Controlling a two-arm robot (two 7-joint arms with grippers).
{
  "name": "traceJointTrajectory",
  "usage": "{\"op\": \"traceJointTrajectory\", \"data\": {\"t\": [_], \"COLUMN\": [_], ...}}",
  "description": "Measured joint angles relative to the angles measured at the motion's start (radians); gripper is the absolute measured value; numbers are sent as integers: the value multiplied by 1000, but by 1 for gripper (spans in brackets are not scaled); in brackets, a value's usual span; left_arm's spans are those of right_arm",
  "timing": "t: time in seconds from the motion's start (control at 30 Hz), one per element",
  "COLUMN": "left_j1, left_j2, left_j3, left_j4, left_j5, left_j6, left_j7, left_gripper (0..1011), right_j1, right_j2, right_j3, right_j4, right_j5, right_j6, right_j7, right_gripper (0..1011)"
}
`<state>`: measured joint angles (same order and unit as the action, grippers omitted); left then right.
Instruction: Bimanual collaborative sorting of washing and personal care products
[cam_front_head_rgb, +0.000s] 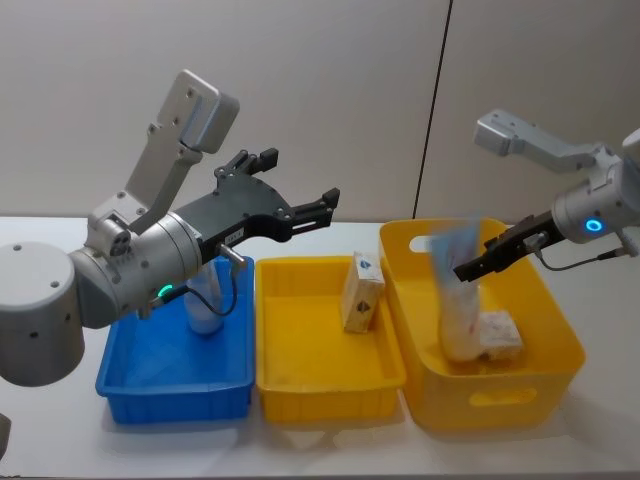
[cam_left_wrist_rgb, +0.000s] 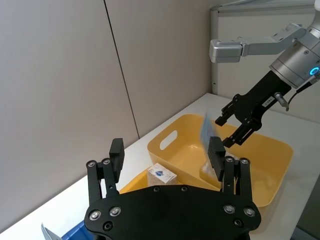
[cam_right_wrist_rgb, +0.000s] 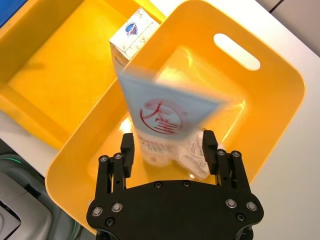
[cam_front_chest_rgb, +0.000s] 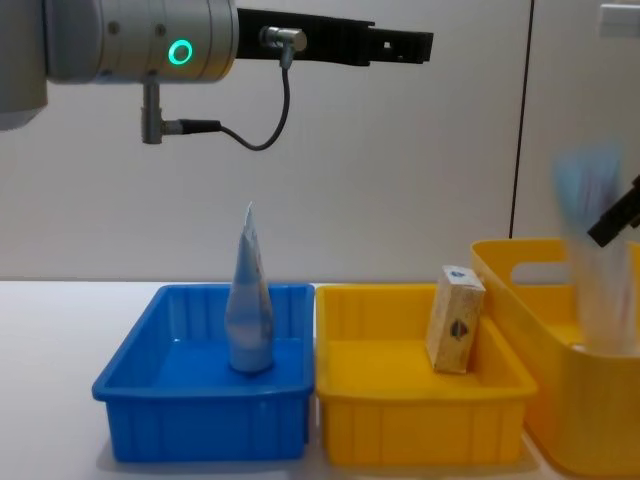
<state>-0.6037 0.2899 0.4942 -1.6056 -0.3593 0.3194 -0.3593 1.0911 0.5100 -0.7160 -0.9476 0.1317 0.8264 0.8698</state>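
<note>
Standing blurred in the deep yellow bin (cam_right_wrist_rgb: 280, 100), red-logo tube (cam_right_wrist_rgb: 162, 117)

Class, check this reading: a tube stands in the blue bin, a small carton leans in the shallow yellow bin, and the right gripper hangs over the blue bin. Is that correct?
Not quite. The right gripper hangs over the deep yellow bin, not the blue bin; the head view shows this. The rest holds: a tube stands in the blue bin and a small carton leans in the shallow yellow bin.
</note>
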Motion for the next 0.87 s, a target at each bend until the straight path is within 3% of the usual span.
{"op": "traceJointTrajectory", "data": {"t": [0.27, 0.87], "left_j1": [0, 0], "left_j2": [0, 0], "left_j3": [0, 0], "left_j4": [0, 0], "left_j5": [0, 0], "left_j6": [0, 0], "left_j7": [0, 0], "left_gripper": [1001, 1001], "right_j1": [0, 0], "right_j2": [3, 5], "right_j3": [-1, -3], "right_j4": [-3, -6], "right_j5": [-1, -1], "right_j6": [3, 5], "right_j7": [1, 1], "right_gripper": [1002, 1004]}}
